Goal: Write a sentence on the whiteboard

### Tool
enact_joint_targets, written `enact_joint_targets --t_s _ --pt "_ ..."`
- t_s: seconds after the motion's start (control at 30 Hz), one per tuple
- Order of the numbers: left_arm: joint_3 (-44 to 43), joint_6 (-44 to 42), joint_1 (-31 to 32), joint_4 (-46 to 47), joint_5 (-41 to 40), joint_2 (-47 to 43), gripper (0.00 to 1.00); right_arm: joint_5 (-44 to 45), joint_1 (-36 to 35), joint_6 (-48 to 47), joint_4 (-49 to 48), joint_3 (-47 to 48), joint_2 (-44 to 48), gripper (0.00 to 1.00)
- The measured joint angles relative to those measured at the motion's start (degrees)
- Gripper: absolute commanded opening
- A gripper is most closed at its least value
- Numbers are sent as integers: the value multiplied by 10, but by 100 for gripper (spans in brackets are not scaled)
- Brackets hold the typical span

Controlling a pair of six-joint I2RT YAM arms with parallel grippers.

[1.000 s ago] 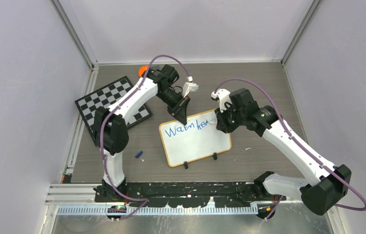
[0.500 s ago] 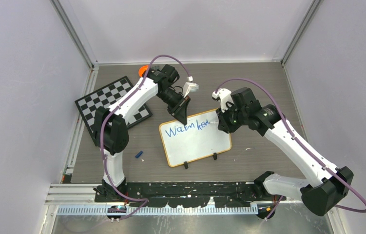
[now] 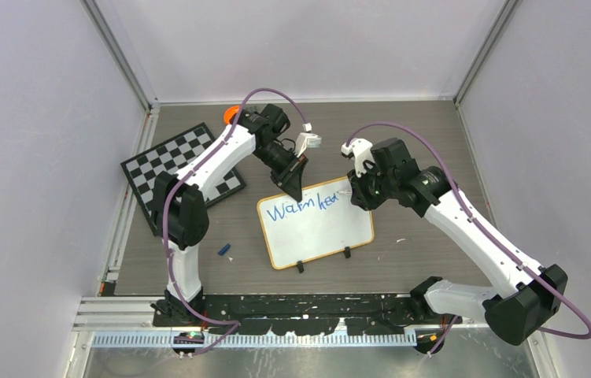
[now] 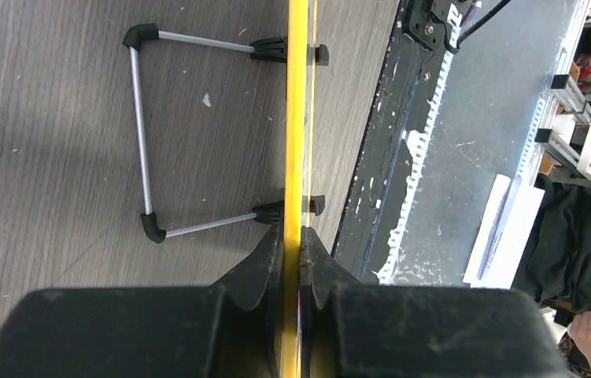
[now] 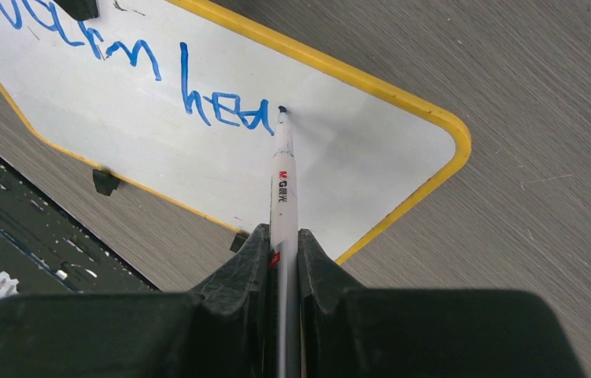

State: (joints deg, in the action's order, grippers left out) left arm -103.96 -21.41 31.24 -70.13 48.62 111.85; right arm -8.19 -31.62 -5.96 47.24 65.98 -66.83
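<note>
The whiteboard (image 3: 315,224) stands tilted on the table, white with a yellow rim. My left gripper (image 3: 293,191) is shut on its far top edge; the left wrist view shows that rim (image 4: 297,118) edge-on, pinched by the left gripper (image 4: 292,244). The sentence (image 3: 301,207) reads "Warm hea" in blue (image 5: 221,110). My right gripper (image 5: 282,236) is shut on a white marker (image 5: 282,173). Its blue tip touches the whiteboard (image 5: 331,150) just right of the last letter. In the top view the right gripper (image 3: 357,197) hangs over the board's far right corner.
A black-and-white checkered board (image 3: 182,165) lies at the left, under the left arm. An orange object (image 3: 231,114) sits behind it. A small blue cap (image 3: 225,250) lies left of the whiteboard. The board's wire stand (image 4: 144,134) juts out behind it. A metal rail (image 3: 276,339) lines the near edge.
The right wrist has shifted slightly towards the back of the table, and the last blue letter has gained a stroke. The left arm and the whiteboard have not moved.
</note>
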Motion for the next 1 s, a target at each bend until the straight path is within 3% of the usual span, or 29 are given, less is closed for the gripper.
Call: enact_joint_targets --t_s 1.0 --pt "0 2 0 -1 0 1 0 2 0 -2 9 -45 15 0"
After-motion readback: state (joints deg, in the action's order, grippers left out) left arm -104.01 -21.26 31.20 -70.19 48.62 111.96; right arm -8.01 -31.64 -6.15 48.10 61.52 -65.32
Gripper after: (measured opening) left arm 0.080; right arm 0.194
